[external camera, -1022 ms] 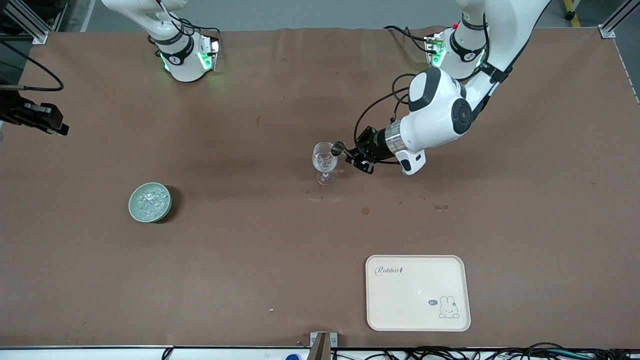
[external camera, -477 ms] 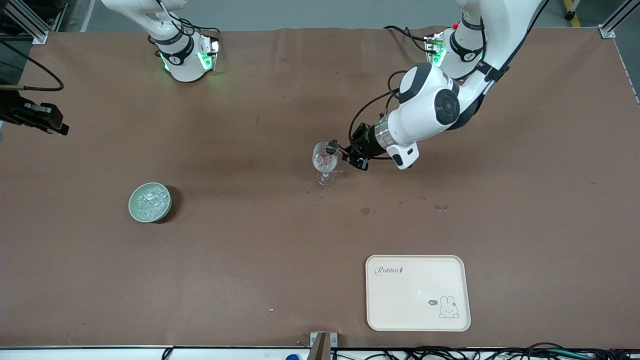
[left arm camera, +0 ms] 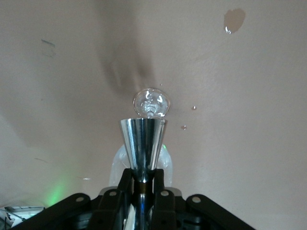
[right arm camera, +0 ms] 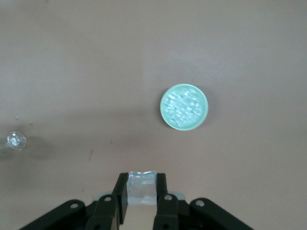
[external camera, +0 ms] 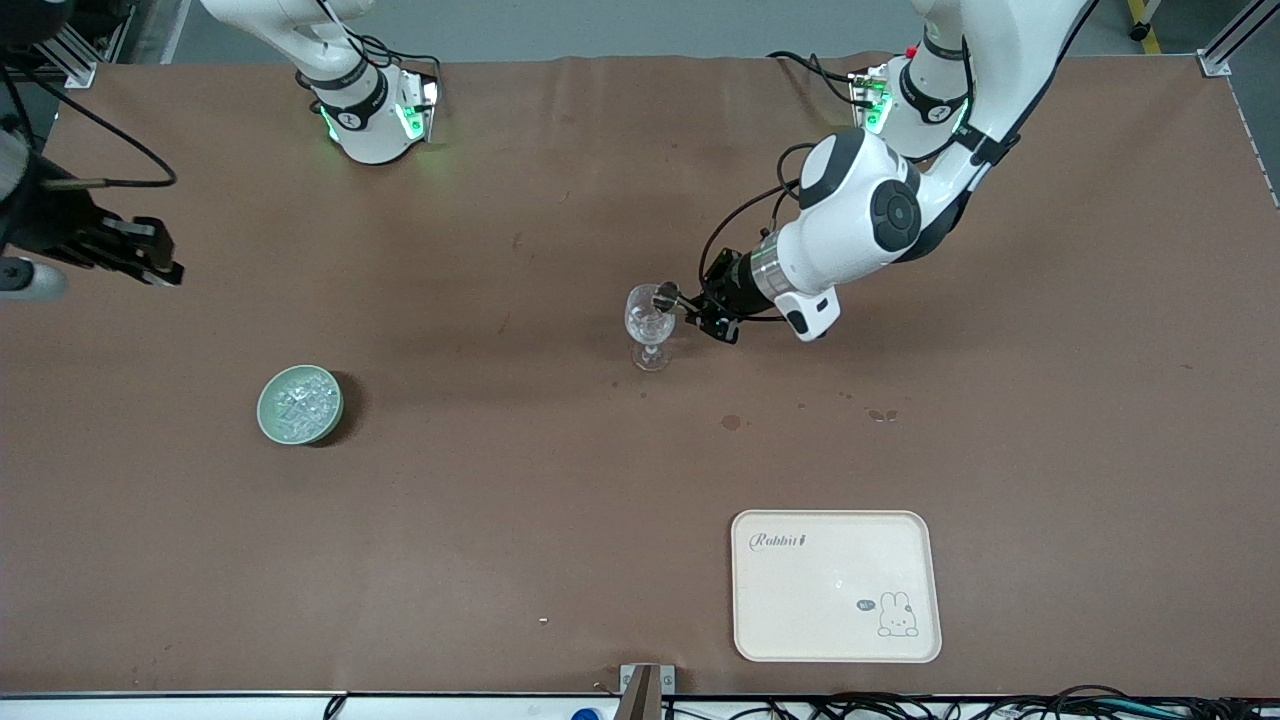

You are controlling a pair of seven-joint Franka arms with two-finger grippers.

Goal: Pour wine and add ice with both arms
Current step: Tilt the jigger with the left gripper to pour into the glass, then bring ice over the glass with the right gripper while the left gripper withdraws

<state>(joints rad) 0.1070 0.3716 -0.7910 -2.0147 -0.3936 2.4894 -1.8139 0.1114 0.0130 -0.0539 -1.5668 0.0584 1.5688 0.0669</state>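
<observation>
Left gripper (external camera: pixel 668 297) clamps a steel jigger (left arm camera: pixel 143 142) over the wineglass (external camera: pixel 649 325) mid-worktop; right gripper (right arm camera: pixel 142 197) grips a clear cube (right arm camera: pixel 141 187), above the ice (external camera: pixel 299 400) bowl (external camera: pixel 268 424)

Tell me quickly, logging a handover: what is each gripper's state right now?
Left gripper: shut on a shiny metal cone-shaped cup, over the clear wine glass.
Right gripper: shut on a clear ice cube.
</observation>
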